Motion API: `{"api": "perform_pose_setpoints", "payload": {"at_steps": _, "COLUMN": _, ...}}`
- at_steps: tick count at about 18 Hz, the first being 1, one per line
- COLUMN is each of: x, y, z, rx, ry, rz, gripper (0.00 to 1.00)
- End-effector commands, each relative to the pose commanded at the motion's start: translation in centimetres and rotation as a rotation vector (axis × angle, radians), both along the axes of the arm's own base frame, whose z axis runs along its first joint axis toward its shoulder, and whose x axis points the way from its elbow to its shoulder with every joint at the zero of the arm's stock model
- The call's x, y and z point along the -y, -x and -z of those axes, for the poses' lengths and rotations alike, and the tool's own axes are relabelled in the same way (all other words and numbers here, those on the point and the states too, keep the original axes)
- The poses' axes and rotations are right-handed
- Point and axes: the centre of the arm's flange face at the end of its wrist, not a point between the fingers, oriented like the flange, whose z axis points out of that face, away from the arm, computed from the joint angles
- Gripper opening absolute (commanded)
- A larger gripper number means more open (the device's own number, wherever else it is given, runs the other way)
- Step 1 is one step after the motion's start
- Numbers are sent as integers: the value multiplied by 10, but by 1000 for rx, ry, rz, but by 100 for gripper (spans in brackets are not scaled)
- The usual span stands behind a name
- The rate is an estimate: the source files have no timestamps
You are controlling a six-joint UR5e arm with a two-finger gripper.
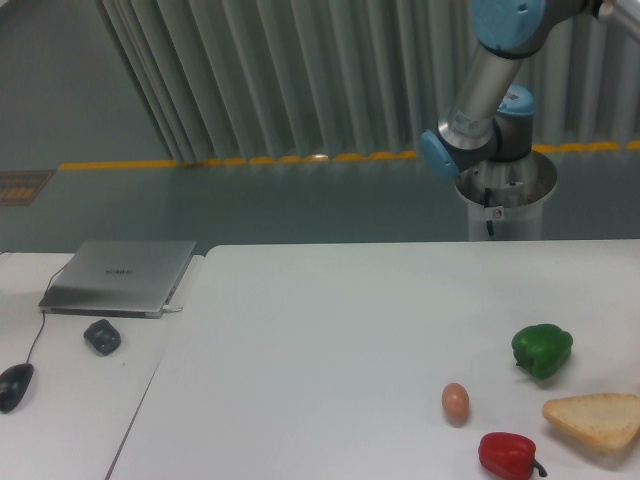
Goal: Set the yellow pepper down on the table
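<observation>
A green pepper (542,350), red pepper (508,455), egg (455,402) and bread slice (594,421) lie on the white worktop (330,340); the yellow pepper and the arm's end effector are out of frame, its grip apparently unseen.

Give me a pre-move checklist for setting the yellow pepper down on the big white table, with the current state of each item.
1. Yellow pepper located: not ok. No yellow pepper shows anywhere in the camera view.
2. Gripper and fingers visible: not ok. Only the grey and blue arm segments show; the arm runs out of frame at the top.
3. Grasp confirmed: cannot tell, since the gripper is out of view.
4. Free drop area on the large flat white table: ok. Its left and middle are bare.
5. Items to avoid: ok, all at the right: glossy green bell pepper, small brown egg, red bell pepper, tan bread slice.
</observation>
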Motion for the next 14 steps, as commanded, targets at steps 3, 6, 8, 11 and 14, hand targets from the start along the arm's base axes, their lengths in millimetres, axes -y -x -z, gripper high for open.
{"api": "perform_pose_setpoints", "payload": {"at_steps": 3, "x": -17, "y": -24, "z": -21, "rx": -65, "ry": 3, "rz": 158, "gripper": 64}}
{"api": "perform_pose_setpoints", "payload": {"at_steps": 6, "x": -22, "y": -41, "z": -33, "rx": -109, "ry": 24, "rz": 319, "gripper": 64}}
{"api": "perform_pose_setpoints", "payload": {"at_steps": 8, "x": -22, "y": -51, "z": -40, "rx": -163, "ry": 44, "rz": 438, "gripper": 64}}
{"api": "perform_pose_setpoints", "payload": {"at_steps": 11, "x": -46, "y": -81, "z": -45, "rx": -263, "ry": 137, "rz": 691, "gripper": 64}}
{"api": "perform_pose_setpoints", "payload": {"at_steps": 14, "x": -72, "y": -116, "z": -29, "rx": -302, "ry": 300, "rz": 980, "gripper": 64}}
